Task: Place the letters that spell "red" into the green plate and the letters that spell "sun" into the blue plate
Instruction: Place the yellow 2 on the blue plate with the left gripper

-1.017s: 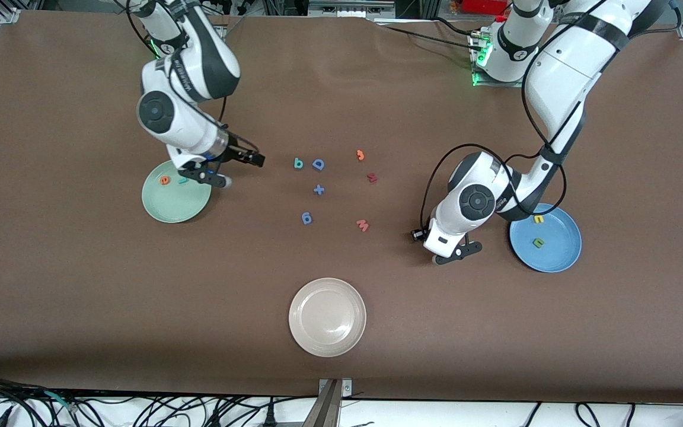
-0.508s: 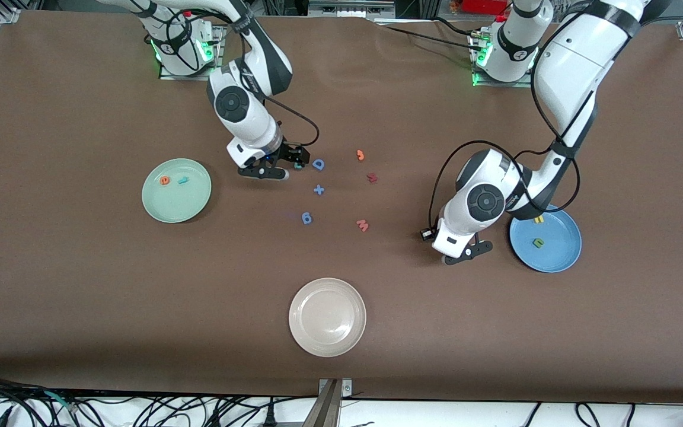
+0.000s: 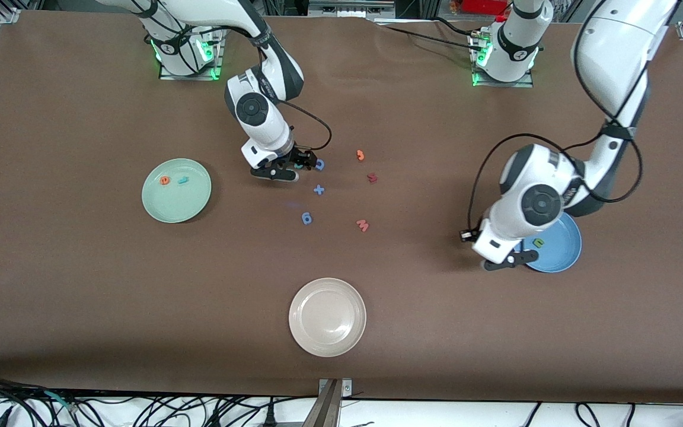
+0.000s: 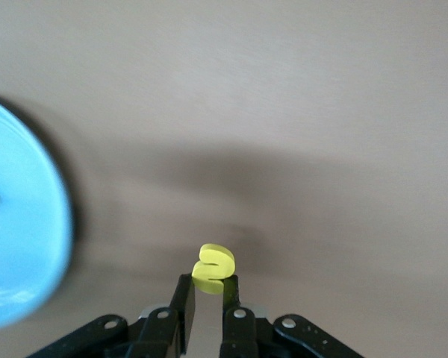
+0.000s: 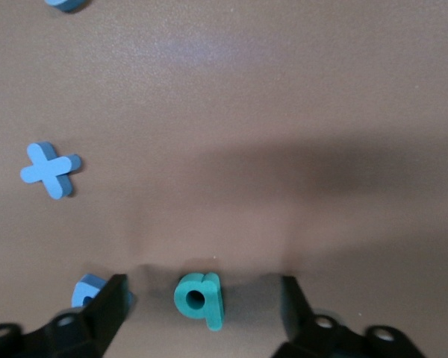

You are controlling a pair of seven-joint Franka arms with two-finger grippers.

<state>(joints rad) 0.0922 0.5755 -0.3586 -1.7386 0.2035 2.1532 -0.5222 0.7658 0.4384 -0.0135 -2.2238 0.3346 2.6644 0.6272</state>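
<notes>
A: Where do you stand?

B: Your left claw point(image 4: 207, 298) is pinching the yellow "s" point(image 4: 212, 268), hanging over the brown surface point(image 3: 80, 284) at the edge of the blue plate point(image 3: 564, 252), lower right of the front view. The green "n" point(image 3: 537, 242) already lies in that plate.

A: And the other arm?

B: Your right claw point(image 5: 201, 309) is spread, its fingers straddling the teal "d" point(image 5: 200, 298) just above frame centre, the bigger blue "D" point(image 3: 319, 164) right beside it. The orange "e" point(image 3: 165, 179) and teal "r" point(image 3: 184, 179) sit in the green plate point(image 3: 175, 207), centre left.

A: Next?

B: I'd judge you should carry the "s" over the blue plate, then release; close on the "d" without catching the "D".
</notes>
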